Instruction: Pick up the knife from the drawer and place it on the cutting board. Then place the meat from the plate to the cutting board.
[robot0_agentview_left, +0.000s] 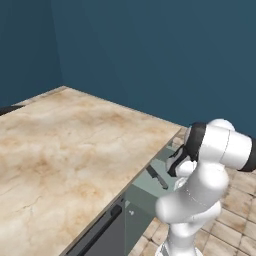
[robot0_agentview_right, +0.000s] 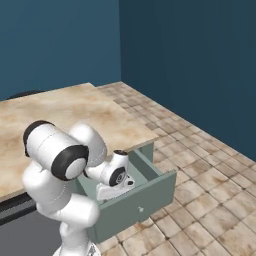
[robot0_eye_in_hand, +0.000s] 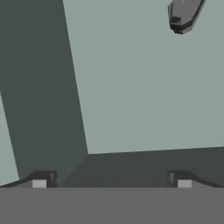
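Observation:
The drawer (robot0_agentview_right: 136, 207) stands pulled out from under the counter, grey-green inside. The knife (robot0_agentview_left: 156, 177) lies flat on its floor, dark and slim. In the hand view one dark end of the knife (robot0_eye_in_hand: 183, 15) shows at the top right, over the pale drawer floor (robot0_eye_in_hand: 140, 87). My gripper (robot0_eye_in_hand: 111, 180) is open, its two tips spread wide with nothing between them. It hangs down inside the drawer, a little apart from the knife. The cutting board, the meat and the plate are out of view.
A marble counter (robot0_agentview_left: 65, 150) spreads to the left of the drawer, ending at a blue wall. A dark shape (robot0_agentview_left: 10, 109) pokes in at its far left edge. Tiled floor (robot0_agentview_right: 200, 165) lies to the right. A dark cabinet front with a bar handle (robot0_agentview_left: 100, 227) sits below the counter.

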